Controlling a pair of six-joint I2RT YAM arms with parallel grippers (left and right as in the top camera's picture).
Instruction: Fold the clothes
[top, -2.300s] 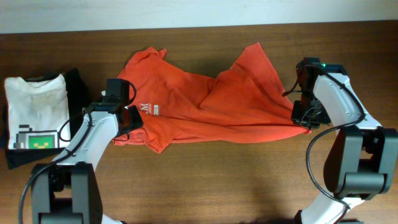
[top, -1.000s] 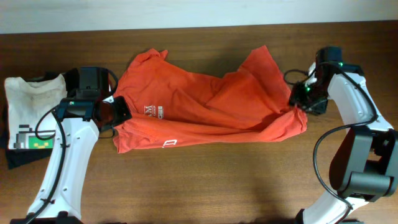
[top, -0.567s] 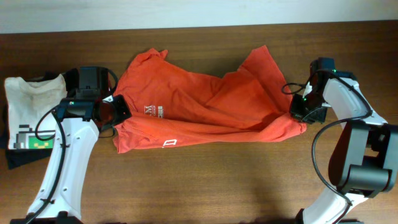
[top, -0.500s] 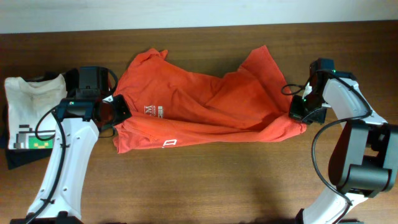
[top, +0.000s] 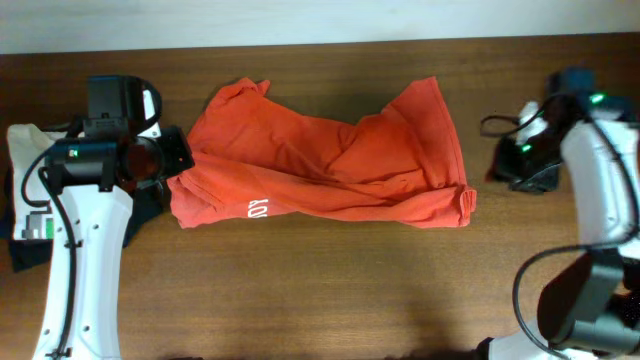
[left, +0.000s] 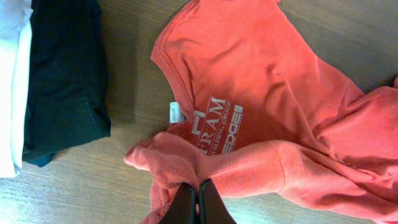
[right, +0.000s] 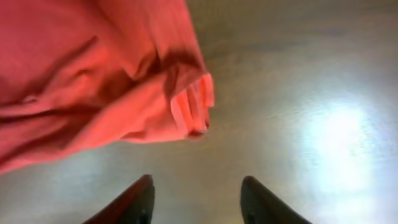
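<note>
Left gripper (left: 197, 193): jaws pinched tight on a bunched fold of the red-orange T-shirt (top: 320, 170), near its collar end. Right gripper (right: 196, 199): jaws spread, nothing between them, just off the shirt's opposite end, not touching. Shirt lies crumpled on the wooden tabletop (top: 330, 290). Black folded garment (left: 62, 74) and white T-shirt (left: 11, 81) sit beyond the collar end.

The left arm (top: 85, 260) and right arm (top: 600, 185) are white with black joints and thin black cables (top: 500, 122), with a green light (top: 598, 98) at the right one's twelve o'clock end.
</note>
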